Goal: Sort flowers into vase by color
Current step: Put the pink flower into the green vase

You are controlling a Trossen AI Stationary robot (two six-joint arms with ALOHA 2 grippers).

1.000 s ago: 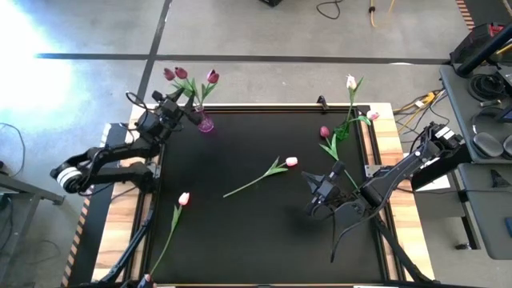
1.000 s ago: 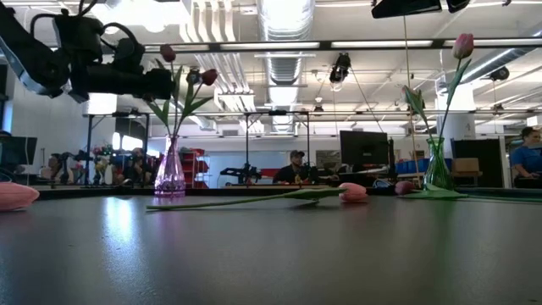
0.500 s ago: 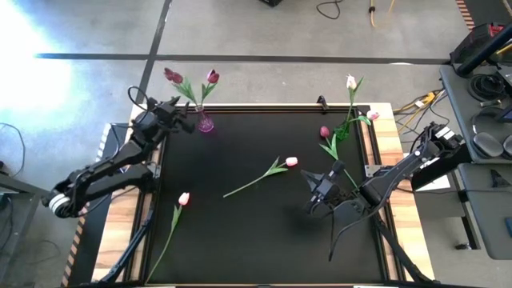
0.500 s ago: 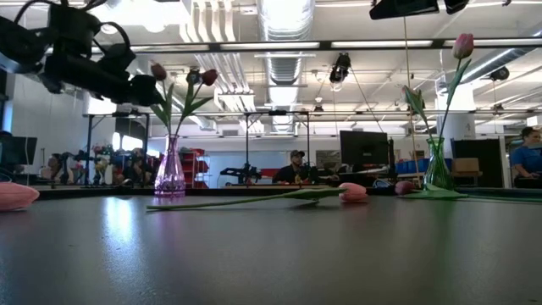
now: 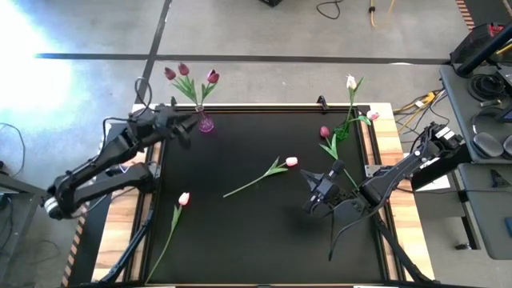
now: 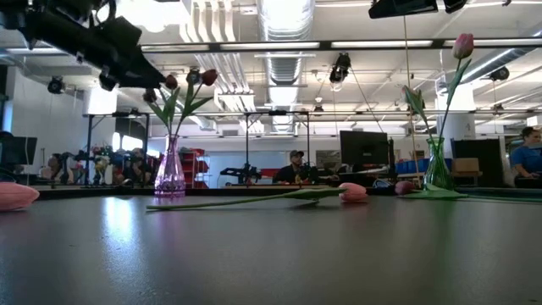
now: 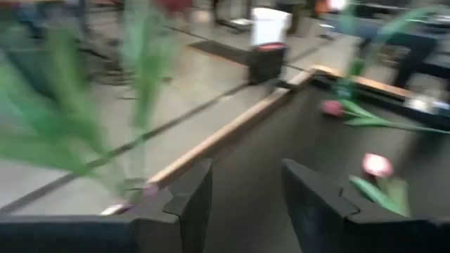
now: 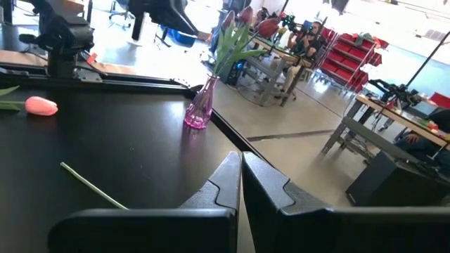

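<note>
Now, left tool (image 5: 186, 128): fingers apart, empty, upper left, beside pink vase (image 5: 206, 123).
Right tool (image 5: 314, 200): closed, empty, centre right.
Flowers: pink tulip (image 5: 290, 162) mid-desk (image 5: 240, 232); another (image 5: 183, 198) lower left.

The left wrist view is smeared with motion: just past the left claw (image 7: 242, 204), the green leaves (image 7: 67, 119) and the pink tulip head (image 7: 377, 165) farther off are too blurred to make out in detail. In the low view, the left arm (image 6: 80, 38) is cut by the picture's top and left edges, so its claw's fingers cannot be judged there. The pale tulip head (image 6: 15, 196) on the counter (image 6: 271, 254) is clipped by the left edge.
</note>
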